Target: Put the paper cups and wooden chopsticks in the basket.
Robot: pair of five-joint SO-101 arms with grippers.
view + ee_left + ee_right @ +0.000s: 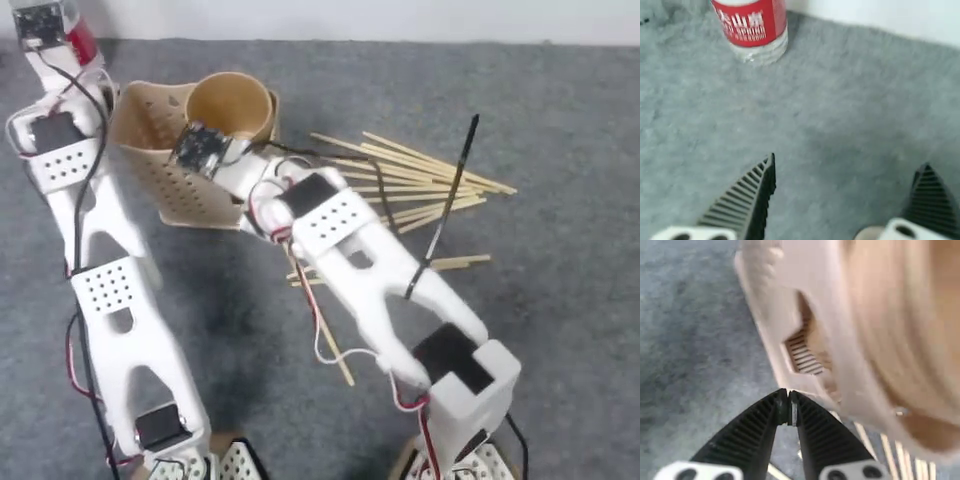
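Cup (230, 103) in basket (150, 135), chopsticks (430, 172) not yet gathered.
One cup is seen inside the basket, upper left of centre in the high view, so that part is judged done. The chopsticks are scattered on the table (560, 330) to the right of the basket, a few under the right arm, so most of the task is left. The right claw (788, 406) is closed on nothing beside the basket wall. The left claw (848, 165) is spread wide and empty, near a bottle (752, 25).
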